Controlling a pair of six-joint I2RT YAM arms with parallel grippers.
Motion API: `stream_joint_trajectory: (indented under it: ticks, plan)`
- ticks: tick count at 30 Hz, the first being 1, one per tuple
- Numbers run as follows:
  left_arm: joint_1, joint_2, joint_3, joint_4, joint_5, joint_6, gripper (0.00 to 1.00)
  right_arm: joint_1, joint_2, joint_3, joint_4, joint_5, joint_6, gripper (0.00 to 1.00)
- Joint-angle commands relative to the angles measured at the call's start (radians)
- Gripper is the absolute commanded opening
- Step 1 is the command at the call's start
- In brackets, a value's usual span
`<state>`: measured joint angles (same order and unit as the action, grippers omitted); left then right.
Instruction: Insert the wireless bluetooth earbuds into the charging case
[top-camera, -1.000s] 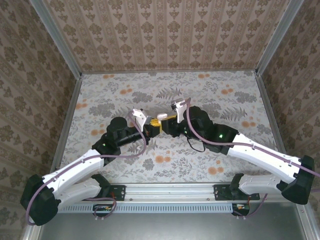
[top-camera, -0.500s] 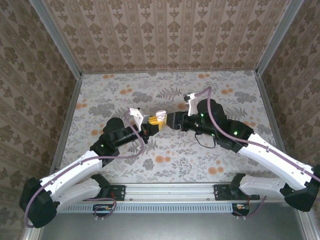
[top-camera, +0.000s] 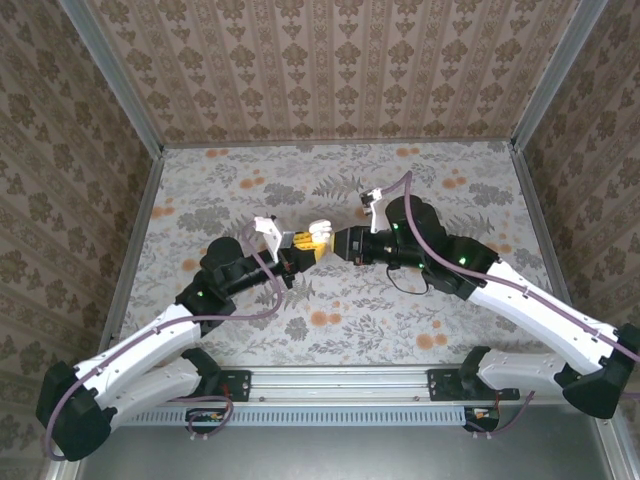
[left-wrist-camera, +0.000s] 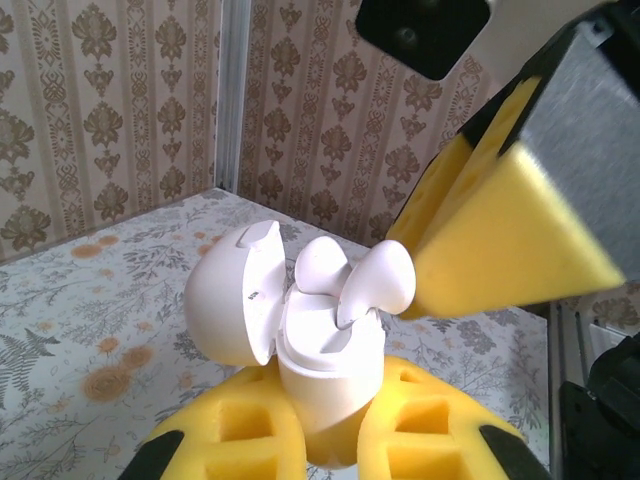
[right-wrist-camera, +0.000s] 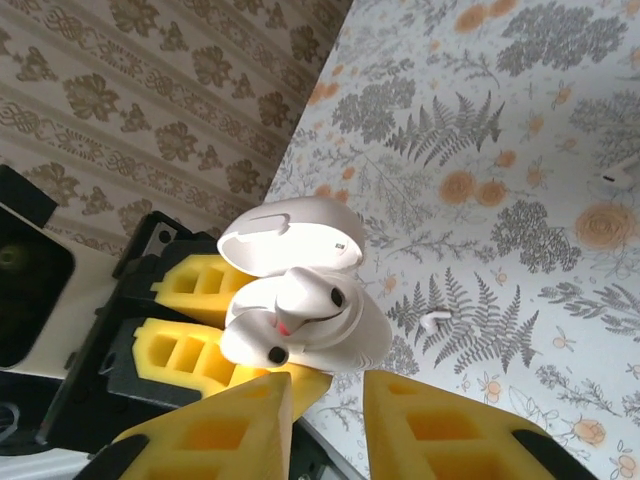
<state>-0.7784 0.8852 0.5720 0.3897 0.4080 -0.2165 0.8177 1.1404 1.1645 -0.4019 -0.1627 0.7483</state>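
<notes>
The left claw (left-wrist-camera: 325, 440) pinches the open charging case (left-wrist-camera: 330, 375); the right claw (right-wrist-camera: 328, 390), slightly spread, meets an earbud (left-wrist-camera: 385, 280) that likely needs pressing home.

1. Walls (top-camera: 340, 60): beige damask wallpaper on three sides.
2. Table (top-camera: 450, 300): cloth printed with grey ferns and orange flowers.
3. Metal posts (top-camera: 116, 78) line the corners.
4. Rail (top-camera: 340, 382) along the near edge.

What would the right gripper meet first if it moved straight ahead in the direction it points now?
Most likely the earbuds sticking out of the open charging case, which the left gripper holds. The right gripper points at them from close by; exact depth is unclear.
</notes>
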Motion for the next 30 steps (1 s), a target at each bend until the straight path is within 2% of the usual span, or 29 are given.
stream_joint_trajectory:
  ticks: [1, 22, 28, 30]
  plan:
    - [-0.002, -0.021, -0.001, 0.019, 0.03, -0.023, 0.0, -0.005, 0.006, 0.028, 0.003, -0.038, -0.002, 0.23]
    - [-0.001, -0.008, 0.0, 0.021, 0.012, -0.012, 0.0, 0.005, 0.035, 0.047, -0.003, -0.137, -0.045, 0.18]
    - [-0.001, -0.003, 0.003, 0.018, 0.012, -0.012, 0.0, -0.017, -0.051, 0.031, -0.04, -0.066, -0.052, 0.17]
    - [-0.002, -0.003, 0.003, 0.018, 0.013, -0.013, 0.0, -0.046, -0.076, 0.02, -0.023, -0.081, -0.032, 0.17]
